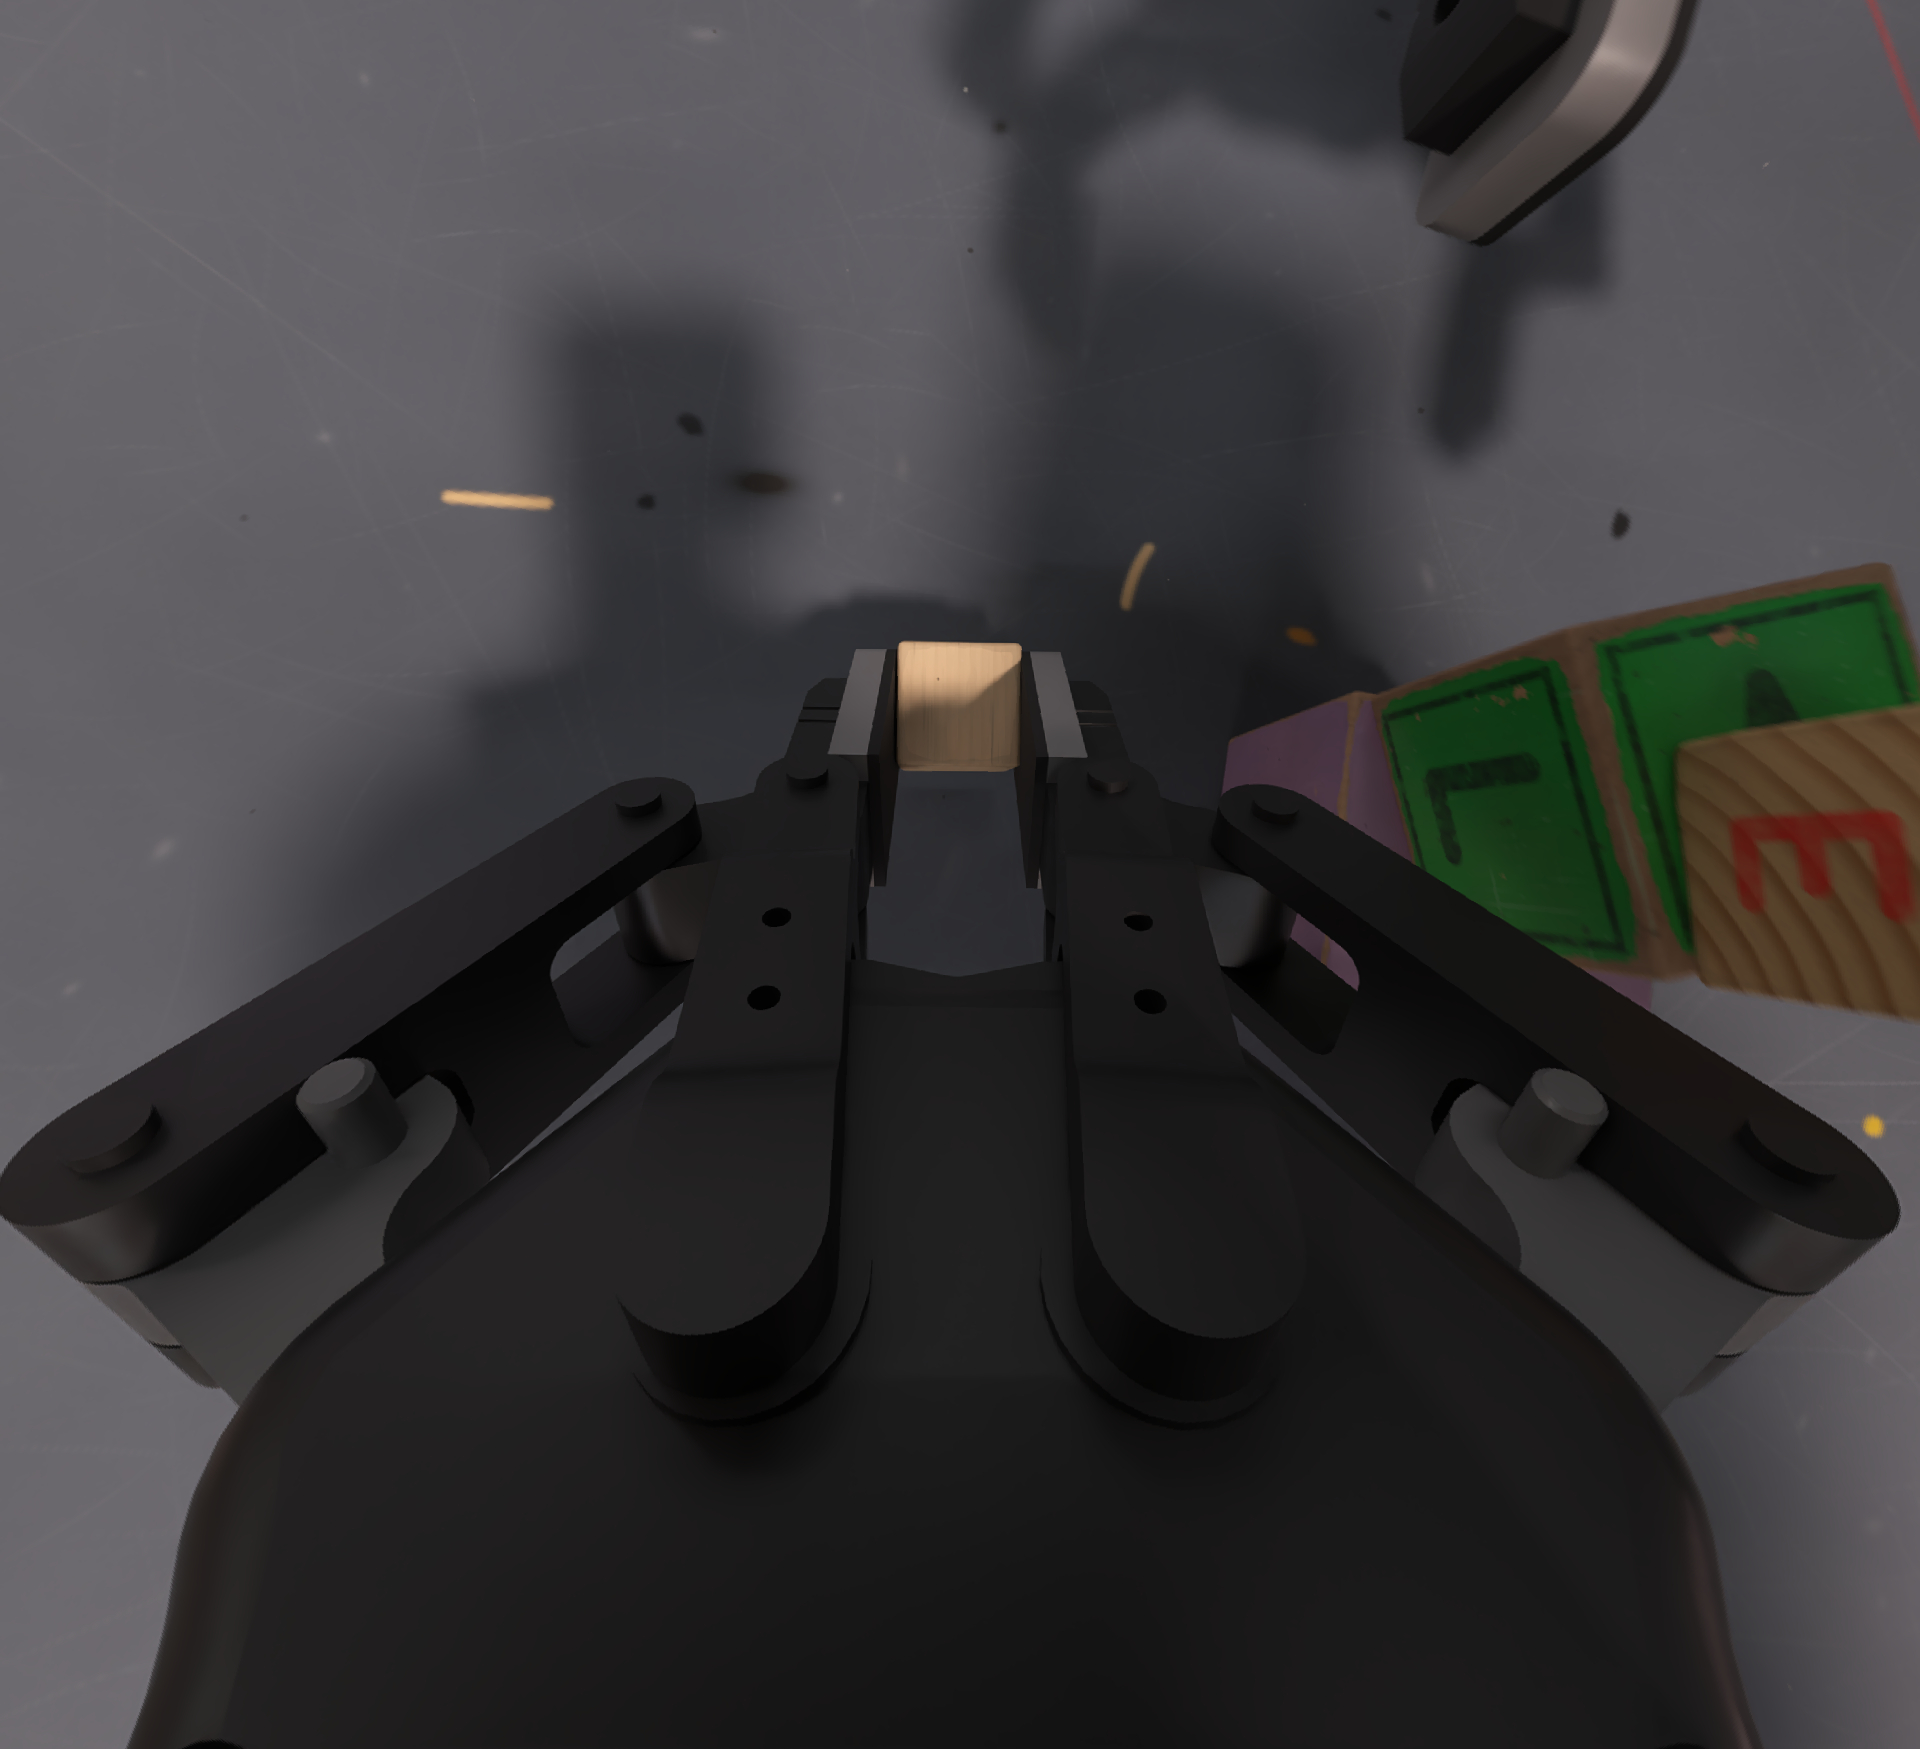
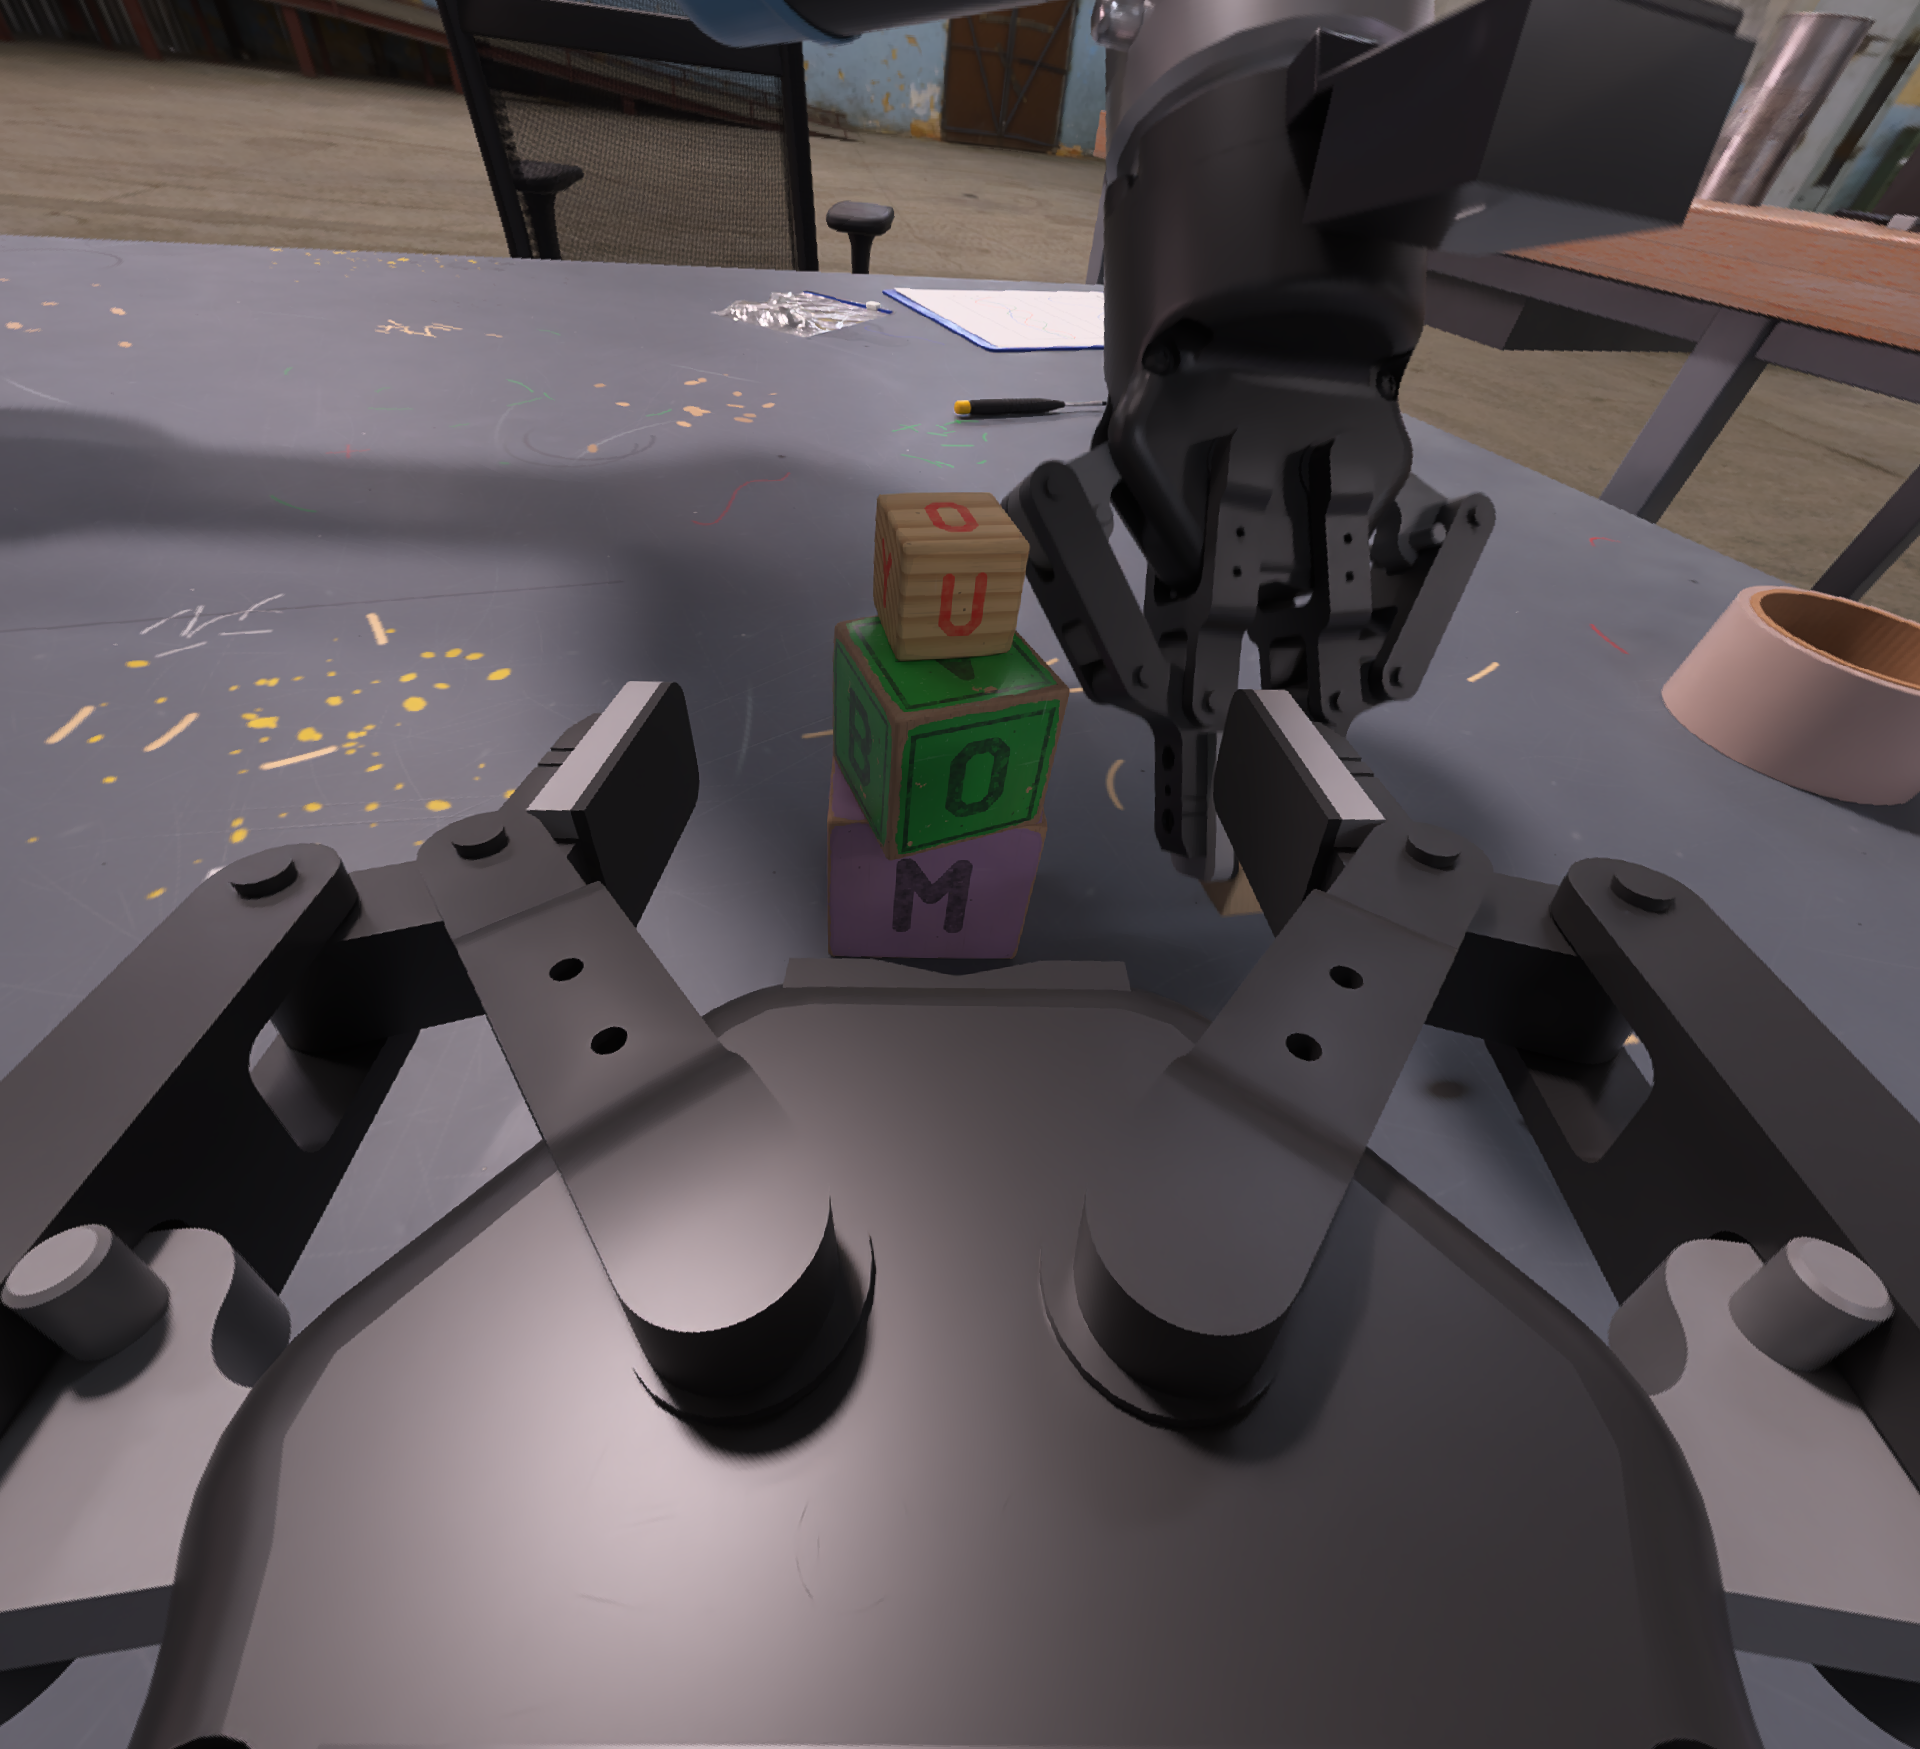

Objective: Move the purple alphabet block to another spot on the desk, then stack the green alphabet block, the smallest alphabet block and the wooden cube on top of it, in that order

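A stack stands on the grey desk: the purple alphabet block (image 2: 935, 899) at the bottom, the green alphabet block (image 2: 956, 743) on it, and the smallest alphabet block (image 2: 951, 577), tan with red letters, on top. The stack also shows at the right edge of the left wrist view, green block (image 1: 1558, 785), small block (image 1: 1808, 868), purple block (image 1: 1294, 764). My left gripper (image 1: 958, 707) is shut on the plain wooden cube (image 1: 956, 707), low over the desk beside the stack. In the right wrist view it (image 2: 1210, 852) stands right of the stack. My right gripper (image 2: 935, 764) is open and empty, facing the stack.
A roll of tape (image 2: 1808, 702) lies at the right. A screwdriver (image 2: 1013, 406), a clipboard (image 2: 1008, 317) and a crumpled foil bag (image 2: 800, 312) lie at the far edge, with a black chair (image 2: 623, 89) behind. A right-gripper finger (image 1: 1538, 37) hangs at the left wrist view's top right.
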You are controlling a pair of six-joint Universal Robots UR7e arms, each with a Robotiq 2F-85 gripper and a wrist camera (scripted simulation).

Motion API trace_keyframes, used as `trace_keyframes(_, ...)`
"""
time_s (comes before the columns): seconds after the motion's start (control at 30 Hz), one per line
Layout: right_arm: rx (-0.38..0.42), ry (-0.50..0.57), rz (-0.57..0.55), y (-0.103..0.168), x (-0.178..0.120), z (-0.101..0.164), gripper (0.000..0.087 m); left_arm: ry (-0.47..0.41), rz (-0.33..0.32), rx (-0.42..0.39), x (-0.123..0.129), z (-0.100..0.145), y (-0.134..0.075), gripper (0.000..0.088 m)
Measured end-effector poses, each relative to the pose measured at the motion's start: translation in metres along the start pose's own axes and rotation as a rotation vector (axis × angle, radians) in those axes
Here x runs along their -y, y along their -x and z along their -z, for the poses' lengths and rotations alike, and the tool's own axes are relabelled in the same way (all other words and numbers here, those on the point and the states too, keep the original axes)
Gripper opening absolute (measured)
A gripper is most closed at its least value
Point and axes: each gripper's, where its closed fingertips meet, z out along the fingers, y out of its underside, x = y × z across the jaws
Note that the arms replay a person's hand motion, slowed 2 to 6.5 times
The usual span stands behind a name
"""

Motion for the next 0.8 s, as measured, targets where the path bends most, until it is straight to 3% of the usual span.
trace_keyframes(0.33, 0.001, 0.003, -0.004, 0.0, 0.0, 0.0, 0.0854, -0.073, 0.021, -0.014, 0.008, 0.051, -0.005, 0.0202)
trace_keyframes(0.57, 0.001, 0.001, -0.005, 0.0, 0.0, 0.0, 0.0854, -0.097, -0.002, -0.03, 0.018, 0.086, -0.022, 0.0202)
trace_keyframes(0.8, 0.0, -0.002, -0.007, -0.001, 0.0, 0.0, 0.0854, -0.077, -0.041, -0.04, 0.028, 0.105, -0.045, 0.0202)
